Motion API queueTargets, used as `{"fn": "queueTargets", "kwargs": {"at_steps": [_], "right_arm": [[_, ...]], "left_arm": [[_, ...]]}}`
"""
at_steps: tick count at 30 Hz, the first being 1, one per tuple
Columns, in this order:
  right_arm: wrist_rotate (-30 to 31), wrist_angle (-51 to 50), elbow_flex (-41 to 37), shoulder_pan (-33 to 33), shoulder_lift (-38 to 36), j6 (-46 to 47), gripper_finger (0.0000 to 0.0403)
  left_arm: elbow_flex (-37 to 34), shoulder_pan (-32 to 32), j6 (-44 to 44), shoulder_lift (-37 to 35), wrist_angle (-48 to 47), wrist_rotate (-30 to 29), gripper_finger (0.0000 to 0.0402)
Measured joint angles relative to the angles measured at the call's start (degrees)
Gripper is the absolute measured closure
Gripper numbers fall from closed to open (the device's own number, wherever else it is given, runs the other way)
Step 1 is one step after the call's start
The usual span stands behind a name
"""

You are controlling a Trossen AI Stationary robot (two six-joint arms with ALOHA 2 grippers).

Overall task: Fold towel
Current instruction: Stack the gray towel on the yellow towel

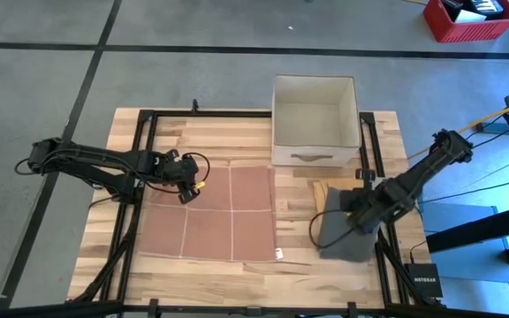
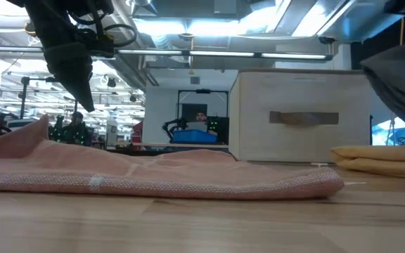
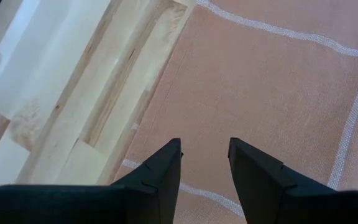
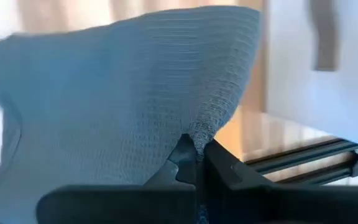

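Note:
A pink towel with white grid lines (image 1: 210, 212) lies spread flat on the wooden table, also in the low view (image 2: 153, 179). My left gripper (image 1: 188, 187) hovers open above the pink towel's far left corner (image 3: 166, 93), clear of the cloth (image 2: 83, 84). My right gripper (image 1: 360, 208) is on the table's right side, shut on a grey towel (image 1: 352, 237). A folded yellow towel (image 1: 325, 190) lies on the table, partly hidden under the grey one (image 2: 382, 158). My right gripper pinches the grey towel between its two fingers at a bunched fold of its edge (image 4: 207, 130). How many layers it has, I cannot tell. The cloth spreads away from the fingertips (image 4: 185, 152). In the low view the grey cloth (image 2: 399, 70) hangs raised above the yellow towel.
A white open box with a handle slot (image 1: 315, 119) stands at the far edge, right of the pink towel (image 2: 301, 116). Black frame rails (image 1: 140, 159) run along the table's left and right sides. Bare wood shows near the front edge (image 1: 299, 265).

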Motion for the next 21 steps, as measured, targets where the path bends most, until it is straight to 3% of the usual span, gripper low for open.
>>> {"fn": "queueTargets", "kwargs": {"at_steps": [5, 12, 18, 21], "right_arm": [[4.7, 0.3, -3.1, -5.2, -4.3, -6.3, 0.0398], [9.6, 6.0, -9.9, -13.6, -5.0, -21.0, 0.0398], [14.4, 11.0, -18.0, -18.8, -5.0, -25.3, 0.0398], [14.7, 11.7, -18.2, -20.7, -4.1, -25.9, 0.0398]], "left_arm": [[0.0, 0.0, 0.2, 0.0, 0.7, 0.0, 0.0274], [0.0, 0.0, 1.5, 0.0, 3.2, 0.0, 0.0274], [0.0, 0.0, 1.5, 0.0, 3.1, 0.0, 0.0274], [0.0, 0.0, 1.5, 0.0, 3.2, 0.0, 0.0274]]}}
